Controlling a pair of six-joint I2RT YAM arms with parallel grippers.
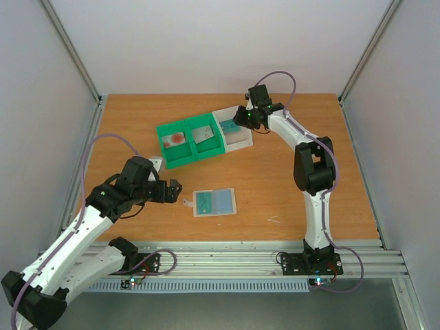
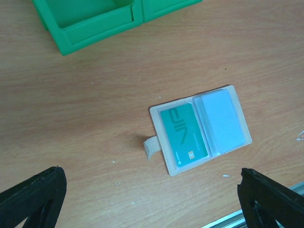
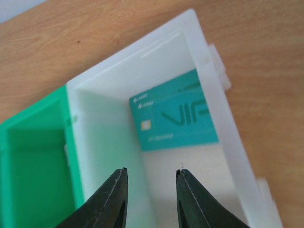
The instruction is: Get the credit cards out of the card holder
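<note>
The beige card holder (image 1: 214, 202) lies open on the table, holding a teal credit card (image 2: 183, 131) and a pale blue one (image 2: 221, 122); its tab (image 2: 151, 146) points left. My left gripper (image 1: 172, 191) hovers just left of it, open wide (image 2: 152, 204), with nothing between the fingers. My right gripper (image 1: 240, 118) hangs over the white tray (image 1: 237, 139); its jaws stand apart (image 3: 151, 171) and hold nothing. Another teal card (image 3: 175, 118) lies loose in that tray (image 3: 213, 95), just beyond the fingertips. A white card with a red circle (image 1: 175, 139) and a grey card (image 1: 204, 133) lie in the green tray (image 1: 180, 159).
The green two-compartment tray (image 2: 90, 26) and the white tray sit side by side at the back middle of the table. Grey walls enclose the table on three sides. A metal rail (image 1: 227, 258) runs along the near edge.
</note>
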